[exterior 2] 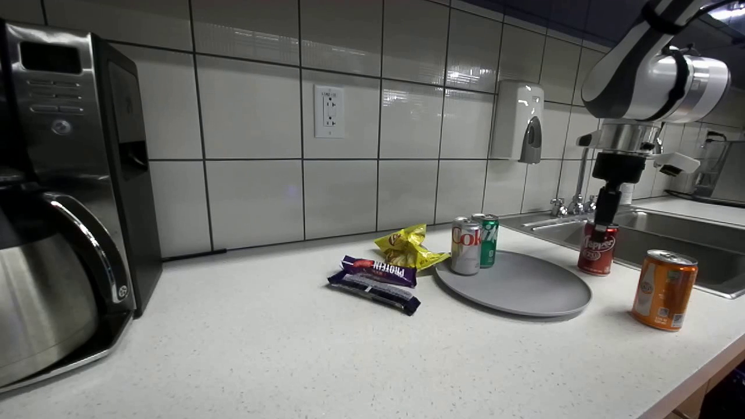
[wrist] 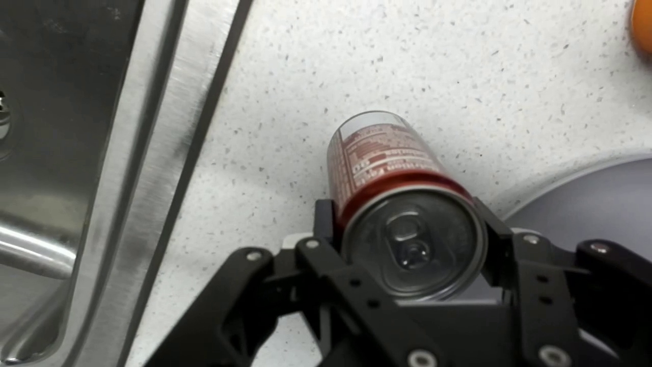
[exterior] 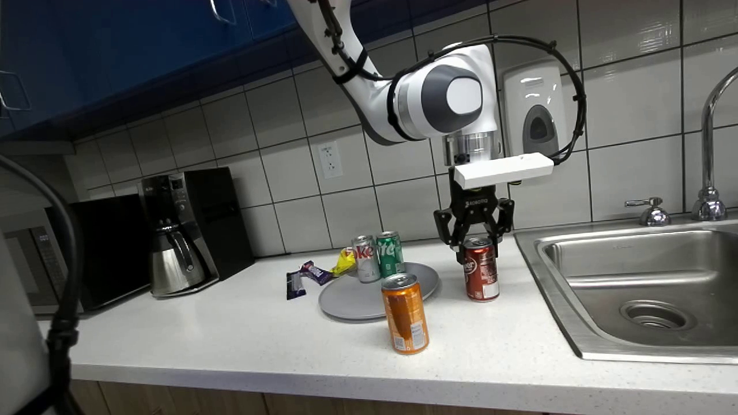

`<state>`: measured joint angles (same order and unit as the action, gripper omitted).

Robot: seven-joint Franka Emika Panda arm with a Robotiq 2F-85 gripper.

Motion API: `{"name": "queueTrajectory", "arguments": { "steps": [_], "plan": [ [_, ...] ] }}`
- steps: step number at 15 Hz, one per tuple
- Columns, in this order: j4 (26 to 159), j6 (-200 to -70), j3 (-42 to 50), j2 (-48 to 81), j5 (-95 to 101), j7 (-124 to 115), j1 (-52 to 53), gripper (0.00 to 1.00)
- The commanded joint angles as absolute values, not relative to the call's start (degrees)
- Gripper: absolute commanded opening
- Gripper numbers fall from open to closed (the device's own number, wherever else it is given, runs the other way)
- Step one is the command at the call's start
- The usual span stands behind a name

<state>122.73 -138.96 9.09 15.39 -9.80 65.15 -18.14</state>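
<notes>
My gripper (exterior: pixel 478 253) points down with its two fingers against opposite sides of a dark red soda can (exterior: pixel 481 281), near its top. The can stands upright on the white counter between the plate and the sink, and also shows in an exterior view (exterior 2: pixel 596 262). In the wrist view the fingers (wrist: pixel 405 219) flank the can (wrist: pixel 382 153) closely. An orange can (exterior: pixel 406 316) stands upright nearer the counter's front edge. A grey plate (exterior: pixel 346 304) beside the red can bears a silver Coke can (exterior: pixel 366 262) and a green can (exterior: pixel 391 256).
Dark wrapped bars (exterior 2: pixel 375 291) and a yellow bag (exterior 2: pixel 410 249) lie beside the plate. A steel sink (exterior: pixel 553 288) with a faucet (exterior: pixel 709 144) borders the red can's other side. A coffee maker (exterior: pixel 196 219) stands at the counter's far end. A soap dispenser (exterior: pixel 533 86) hangs behind the arm.
</notes>
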Motion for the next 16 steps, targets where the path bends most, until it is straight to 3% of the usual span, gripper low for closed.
{"name": "queueTrajectory", "arguments": {
  "steps": [1, 16],
  "plan": [
    [123.3, -138.1, 8.8, 13.8, -10.0, 64.2, -18.7, 0.38],
    [122.0, -138.6, 7.4, 10.7, -8.9, 63.4, -15.2, 0.38]
  ]
}}
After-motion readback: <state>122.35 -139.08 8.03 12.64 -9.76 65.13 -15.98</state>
